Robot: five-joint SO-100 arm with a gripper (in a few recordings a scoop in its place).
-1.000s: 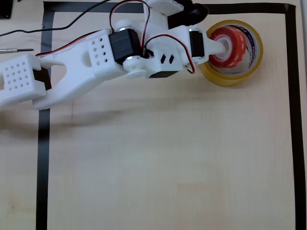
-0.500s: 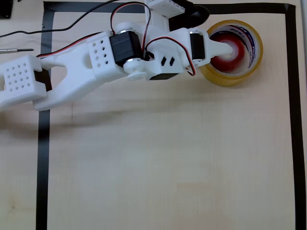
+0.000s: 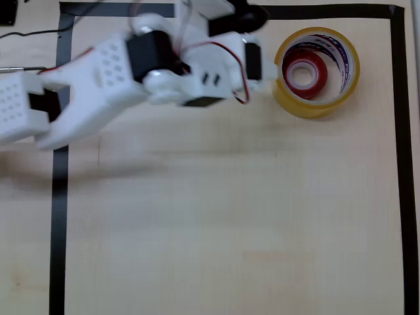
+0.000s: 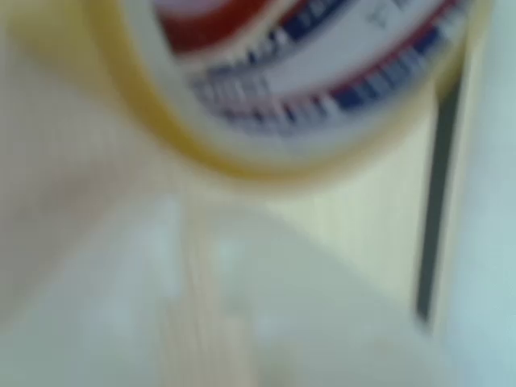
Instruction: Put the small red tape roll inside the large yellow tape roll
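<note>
In the overhead view the small red tape roll (image 3: 304,72) lies flat inside the large yellow tape roll (image 3: 317,105), which stands at the back right of the table. My gripper (image 3: 266,65) is just left of the yellow roll, apart from it and motion-blurred, with nothing in it. The wrist view is blurred: the yellow roll (image 4: 306,153) curves across the top with its red and blue printed core, and a strip of the red roll (image 4: 210,24) shows inside it. A white finger (image 4: 242,306) fills the lower part.
Black tape (image 3: 397,131) marks the work area's border along the top, left and right. A thin metal tool (image 3: 20,67) and a black cable (image 3: 26,34) lie outside it at the far left. Bare wooden tabletop (image 3: 230,230) spreads in front.
My gripper let go of the red roll inside the yellow roll and pulled back to the left. The red roll now lies flat in the yellow ring.
</note>
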